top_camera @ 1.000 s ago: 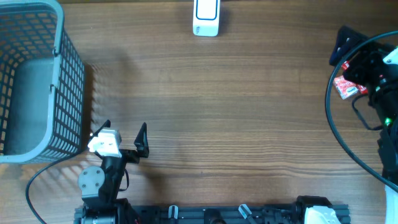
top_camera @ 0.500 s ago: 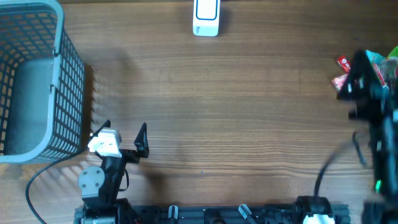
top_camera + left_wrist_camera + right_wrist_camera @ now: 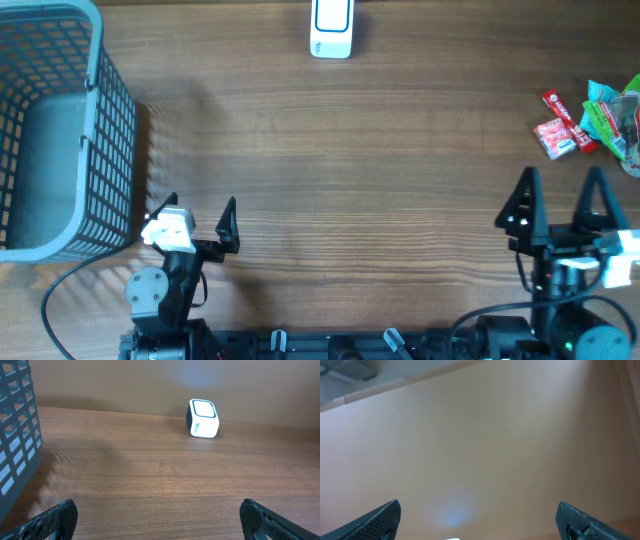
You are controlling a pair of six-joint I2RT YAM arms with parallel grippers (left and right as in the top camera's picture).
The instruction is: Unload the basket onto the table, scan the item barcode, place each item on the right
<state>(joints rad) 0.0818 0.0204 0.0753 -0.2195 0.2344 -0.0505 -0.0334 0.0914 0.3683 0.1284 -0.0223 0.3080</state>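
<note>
Basket point(image 3: 110, 130) cut by left and top edges overhead. Scanner point(image 3: 331, 30) clipped at top edge. Green packet point(image 3: 612, 118) runs off right edge. Red packets point(image 3: 558, 137) too small to read, barcode indiscernible. Right gripper point(image 3: 479, 522) cropped to two fingertip corners in the right wrist view.

Right arm still at table's right side, pulled back toward near edge. Right gripper point(image 3: 560, 175) was over packets; now well apart from them, jaws wide, nothing between. Red packets point(image 3: 557, 137) and green packet point(image 3: 608, 113), before half hidden under arm, now lie uncovered at right edge.
</note>
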